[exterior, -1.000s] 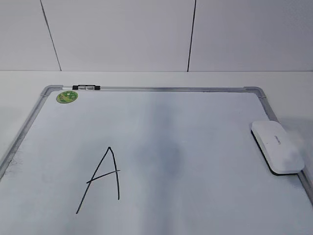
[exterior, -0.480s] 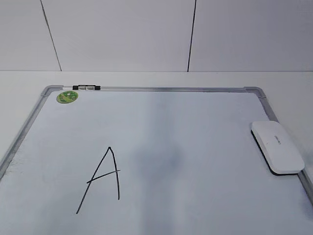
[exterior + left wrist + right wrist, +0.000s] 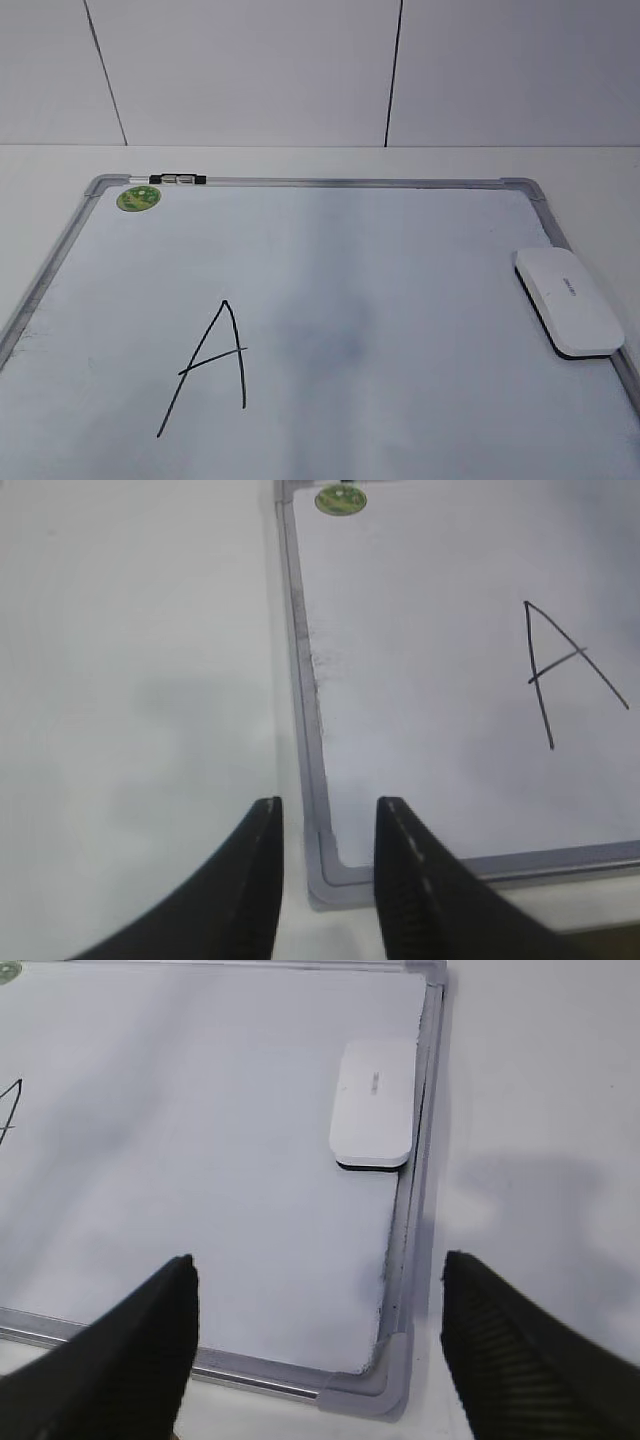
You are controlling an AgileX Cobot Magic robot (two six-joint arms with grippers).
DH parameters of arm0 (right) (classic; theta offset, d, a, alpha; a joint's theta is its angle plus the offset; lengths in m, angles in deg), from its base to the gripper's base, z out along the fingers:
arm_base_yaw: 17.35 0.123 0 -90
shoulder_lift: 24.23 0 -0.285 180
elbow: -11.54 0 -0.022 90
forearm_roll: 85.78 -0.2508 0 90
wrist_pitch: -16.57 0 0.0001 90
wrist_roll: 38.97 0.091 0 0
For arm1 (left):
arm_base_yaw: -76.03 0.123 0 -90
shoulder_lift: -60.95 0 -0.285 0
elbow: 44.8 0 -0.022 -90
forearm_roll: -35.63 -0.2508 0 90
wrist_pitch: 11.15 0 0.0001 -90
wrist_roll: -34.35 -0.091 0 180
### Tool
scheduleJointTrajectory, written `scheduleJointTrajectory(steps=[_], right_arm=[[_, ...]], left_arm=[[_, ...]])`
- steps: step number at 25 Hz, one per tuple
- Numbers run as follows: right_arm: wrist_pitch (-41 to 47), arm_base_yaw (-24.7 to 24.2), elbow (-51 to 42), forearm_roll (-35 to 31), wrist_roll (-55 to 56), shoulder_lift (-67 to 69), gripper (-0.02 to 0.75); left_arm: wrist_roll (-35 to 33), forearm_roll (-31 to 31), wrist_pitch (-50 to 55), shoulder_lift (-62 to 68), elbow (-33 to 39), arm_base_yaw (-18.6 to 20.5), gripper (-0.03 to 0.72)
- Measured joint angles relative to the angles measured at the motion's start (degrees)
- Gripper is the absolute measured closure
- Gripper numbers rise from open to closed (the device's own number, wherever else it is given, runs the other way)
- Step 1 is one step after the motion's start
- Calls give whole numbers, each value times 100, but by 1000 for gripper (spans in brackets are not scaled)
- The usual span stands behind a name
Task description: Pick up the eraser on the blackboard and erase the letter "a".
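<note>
The white eraser [image 3: 568, 300] lies flat on the blackboard [image 3: 400, 250] against its right frame; it also shows in the right wrist view [image 3: 374, 1103]. No lowercase "a" shows on the board. A tall capital "A" [image 3: 205, 370] stands at lower left, and a faint grey smudge [image 3: 330, 340] lies in the middle. My right gripper [image 3: 317, 1260] is open wide and empty above the board's near right corner, short of the eraser. My left gripper [image 3: 325, 805] is open with a narrow gap, empty, over the board's near left corner [image 3: 335, 875]. Neither gripper shows in the exterior view.
A round green sticker [image 3: 138, 198] sits at the board's far left corner, with a small black and silver clip [image 3: 177, 179] on the top frame beside it. The white table [image 3: 130, 680] surrounds the board. A white panelled wall [image 3: 250, 70] rises behind.
The blur and shadow over the eraser's right end has gone. The grey shadow over the board's middle has faded. The eraser and the board have not moved.
</note>
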Motion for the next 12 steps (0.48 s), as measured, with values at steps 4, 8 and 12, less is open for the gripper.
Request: scheduleJointTrajectory(steps=[4, 8, 12], right_arm=[[66, 0, -80, 23, -10, -156, 158], [104, 0, -106, 48, -10, -263, 158], [104, 0, -106, 61, -10, -276, 158]], left_arm=[[0, 0, -275, 0, 156, 0, 453], [0, 9, -356, 0, 156, 0, 454], [0, 9, -385, 0, 156, 0, 454]])
